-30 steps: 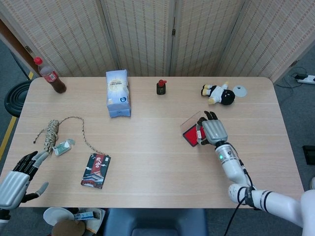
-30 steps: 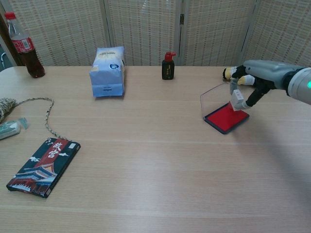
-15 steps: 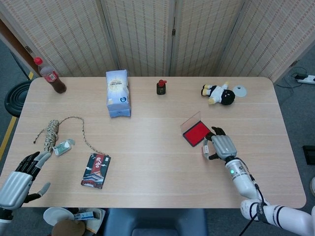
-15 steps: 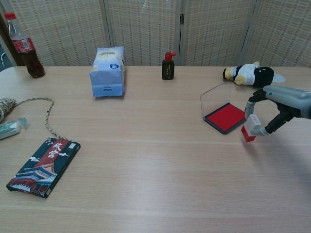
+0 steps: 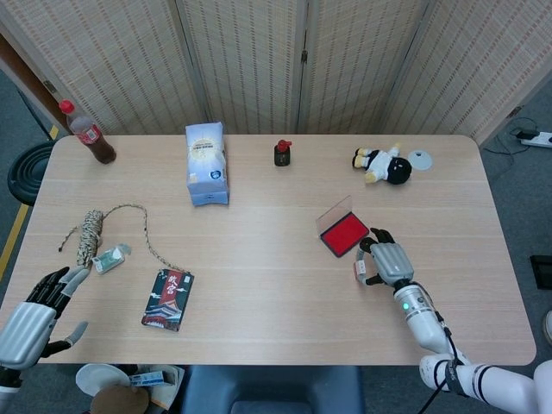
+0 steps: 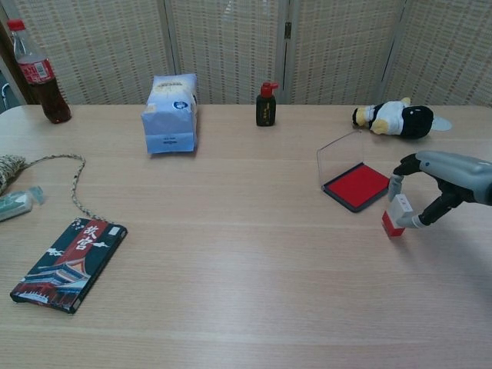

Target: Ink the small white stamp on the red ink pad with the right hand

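Note:
The red ink pad (image 5: 345, 234) (image 6: 358, 185) lies open on the table's right half, its clear lid (image 6: 339, 156) standing up on the far-left side. The small white stamp (image 5: 360, 269) (image 6: 397, 214), red on its underside, is just in front and right of the pad, low over the wood; whether it touches the table I cannot tell. My right hand (image 5: 390, 261) (image 6: 440, 183) pinches it between thumb and fingers. At the head view's bottom left corner, over the table's front left corner, my left hand (image 5: 33, 316) holds nothing, fingers spread.
Along the back stand a cola bottle (image 5: 89, 134), a blue-white package (image 5: 207, 163), a small ink bottle (image 5: 282, 153) and a plush toy (image 5: 384, 166) beside a white disc (image 5: 421, 159). A rope coil (image 5: 90, 230), a small packet (image 5: 109, 258) and a dark booklet (image 5: 168, 299) lie on the left.
My right hand lifted the stamp off the red pad, carried it toward the front right, and lowered it beside the pad. The left hand barely shifted.

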Robot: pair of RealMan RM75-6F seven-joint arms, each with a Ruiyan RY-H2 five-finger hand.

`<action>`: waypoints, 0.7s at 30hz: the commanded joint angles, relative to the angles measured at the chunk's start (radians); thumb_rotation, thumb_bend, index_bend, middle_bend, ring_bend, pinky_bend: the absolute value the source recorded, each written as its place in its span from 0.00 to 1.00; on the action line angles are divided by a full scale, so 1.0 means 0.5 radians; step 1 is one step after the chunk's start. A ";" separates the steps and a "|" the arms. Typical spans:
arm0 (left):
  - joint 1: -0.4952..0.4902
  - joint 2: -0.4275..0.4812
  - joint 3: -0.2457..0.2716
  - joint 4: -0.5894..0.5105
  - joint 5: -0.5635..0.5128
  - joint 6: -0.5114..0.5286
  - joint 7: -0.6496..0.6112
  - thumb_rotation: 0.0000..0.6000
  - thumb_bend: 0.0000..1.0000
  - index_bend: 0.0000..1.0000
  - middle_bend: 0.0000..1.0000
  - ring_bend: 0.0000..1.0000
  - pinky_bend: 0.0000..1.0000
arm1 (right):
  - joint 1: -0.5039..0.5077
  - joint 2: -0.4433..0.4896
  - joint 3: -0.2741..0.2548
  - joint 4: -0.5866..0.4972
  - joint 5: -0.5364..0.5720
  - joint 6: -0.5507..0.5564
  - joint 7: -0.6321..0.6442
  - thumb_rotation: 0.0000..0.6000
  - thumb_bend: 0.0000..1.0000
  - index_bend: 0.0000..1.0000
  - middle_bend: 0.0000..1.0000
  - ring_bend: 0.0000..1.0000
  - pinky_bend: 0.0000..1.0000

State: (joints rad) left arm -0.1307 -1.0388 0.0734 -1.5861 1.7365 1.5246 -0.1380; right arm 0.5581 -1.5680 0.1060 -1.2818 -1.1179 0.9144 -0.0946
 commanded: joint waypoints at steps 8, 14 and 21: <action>-0.001 -0.001 0.000 -0.001 0.000 -0.003 0.003 1.00 0.34 0.00 0.00 0.00 0.10 | -0.015 -0.027 0.009 0.065 -0.005 -0.033 0.025 1.00 0.27 0.71 0.25 0.04 0.00; -0.002 -0.005 -0.001 -0.004 -0.003 -0.007 0.017 1.00 0.34 0.00 0.00 0.00 0.10 | -0.021 -0.033 0.014 0.084 0.000 -0.045 0.013 1.00 0.27 0.71 0.24 0.04 0.00; 0.001 -0.005 -0.003 -0.005 -0.009 -0.005 0.019 1.00 0.34 0.00 0.00 0.00 0.10 | -0.017 -0.019 0.017 0.085 0.032 -0.119 0.016 1.00 0.26 0.65 0.20 0.04 0.00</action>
State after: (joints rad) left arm -0.1303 -1.0413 0.0718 -1.5883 1.7320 1.5223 -0.1289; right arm 0.5485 -1.5799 0.1142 -1.2386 -1.1052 0.8607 -0.0880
